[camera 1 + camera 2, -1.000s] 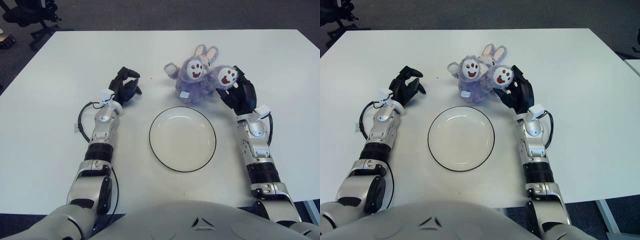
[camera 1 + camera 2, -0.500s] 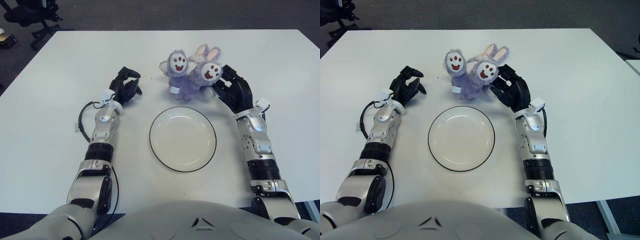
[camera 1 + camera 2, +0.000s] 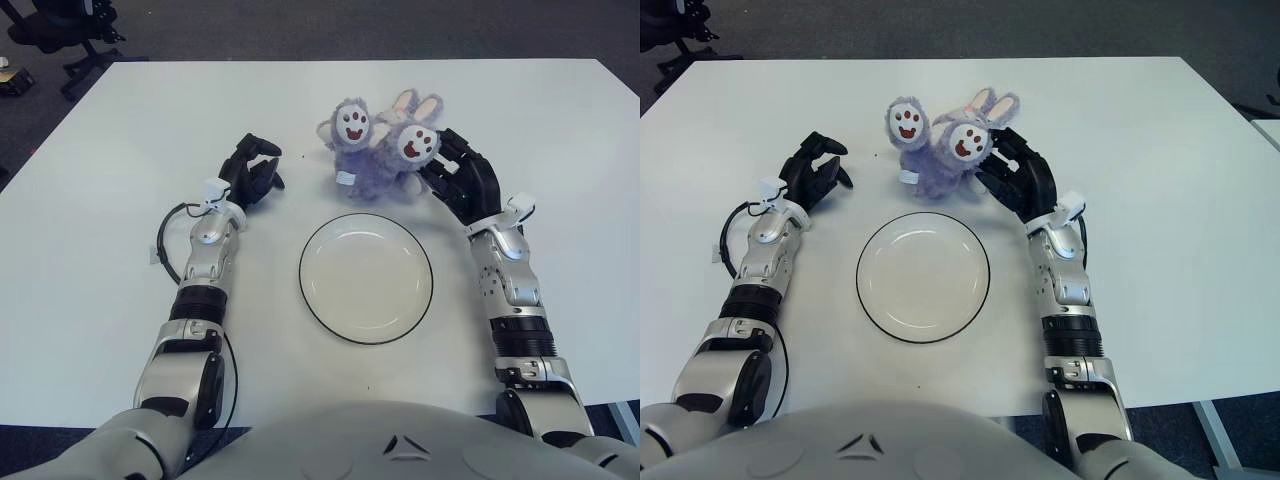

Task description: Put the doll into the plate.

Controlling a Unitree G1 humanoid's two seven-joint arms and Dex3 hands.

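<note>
1. The purple doll [image 3: 378, 150] lies on the white table [image 3: 100, 250], just behind the plate [image 3: 366, 277], not in it yet.
2. The right hand [image 3: 462, 182] touches its side, fingers spread, probably getting ready to grab.
3. The left hand [image 3: 250, 172] shows left of the doll, fingers curled, holding nothing.

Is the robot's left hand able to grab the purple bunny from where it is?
Not without moving closer first. The left hand shows left of the bunny doll with only bare table between them. The right hand is already against the doll's other side.
</note>
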